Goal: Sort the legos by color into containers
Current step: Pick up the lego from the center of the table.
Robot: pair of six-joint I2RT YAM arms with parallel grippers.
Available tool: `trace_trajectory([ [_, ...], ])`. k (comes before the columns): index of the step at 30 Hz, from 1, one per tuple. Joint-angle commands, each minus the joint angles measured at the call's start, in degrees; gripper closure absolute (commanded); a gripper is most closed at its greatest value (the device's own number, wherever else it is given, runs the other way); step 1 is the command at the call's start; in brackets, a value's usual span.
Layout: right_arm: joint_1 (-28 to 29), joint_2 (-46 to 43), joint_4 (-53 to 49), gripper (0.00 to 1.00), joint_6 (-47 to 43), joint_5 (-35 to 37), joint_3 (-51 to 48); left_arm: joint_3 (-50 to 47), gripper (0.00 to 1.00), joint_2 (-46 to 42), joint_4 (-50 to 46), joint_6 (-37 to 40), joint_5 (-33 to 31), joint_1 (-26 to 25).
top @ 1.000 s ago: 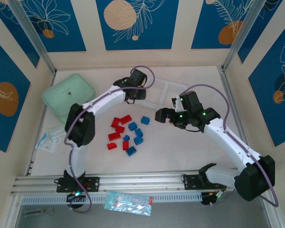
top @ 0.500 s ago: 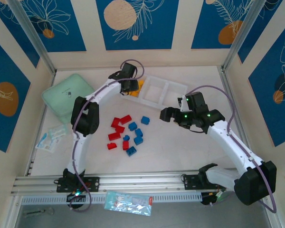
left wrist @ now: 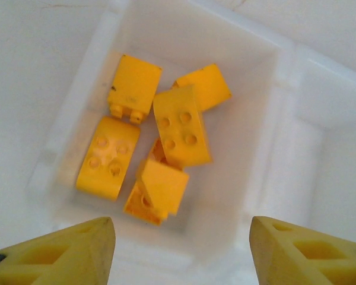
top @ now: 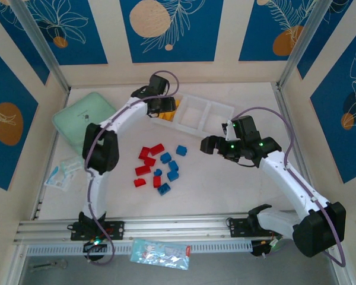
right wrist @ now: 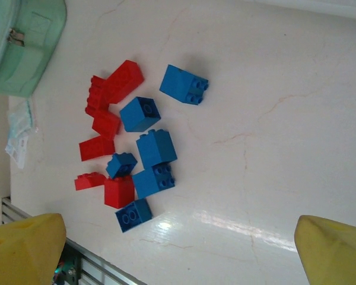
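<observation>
yellow legos lie in the tray's left compartment, with the left gripper spread and empty above it. red and blue legos remain unsorted on the worktop near the tray. the right gripper is spread and empty.

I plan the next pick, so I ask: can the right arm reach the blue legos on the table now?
Probably yes. The right pincer is open and empty, and only bare table lies between it and the blue legos. The red legos lie beyond them, not in the way.
</observation>
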Motion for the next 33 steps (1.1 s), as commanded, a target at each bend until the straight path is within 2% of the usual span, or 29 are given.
trace_trajectory([
  [1,1.2,0.4,-3.1,0.01,-2.4,2.2,1.2,-7.3,0.36,-9.6,3.8,0.4,4.3,-0.4],
  [7,3.3,4.5,-3.7,0.01,-2.7,2.8,2.4,-25.9,0.30,-22.8,10.3,-1.0,8.9,-1.9],
  [15,10.2,13.8,-5.2,0.01,-6.1,11.4,6.9,-44.2,0.23,-37.2,12.0,-3.6,12.7,-5.6],
  [19,13.4,19.0,-5.5,0.01,-8.5,15.9,9.0,-51.0,0.19,-43.2,10.6,-5.2,11.1,-7.9],
  [24,15.0,25.4,-4.4,0.00,-9.9,17.1,11.8,-56.5,0.11,-48.4,9.6,-7.4,7.7,-11.2],
  [31,16.1,34.0,-2.1,0.09,-12.6,18.6,16.6,-61.9,0.00,-52.2,11.6,-12.3,3.3,-14.2],
  [33,16.2,36.3,-1.5,0.11,-13.2,19.2,17.8,-62.7,0.01,-52.5,12.0,-13.1,2.8,-14.3],
])
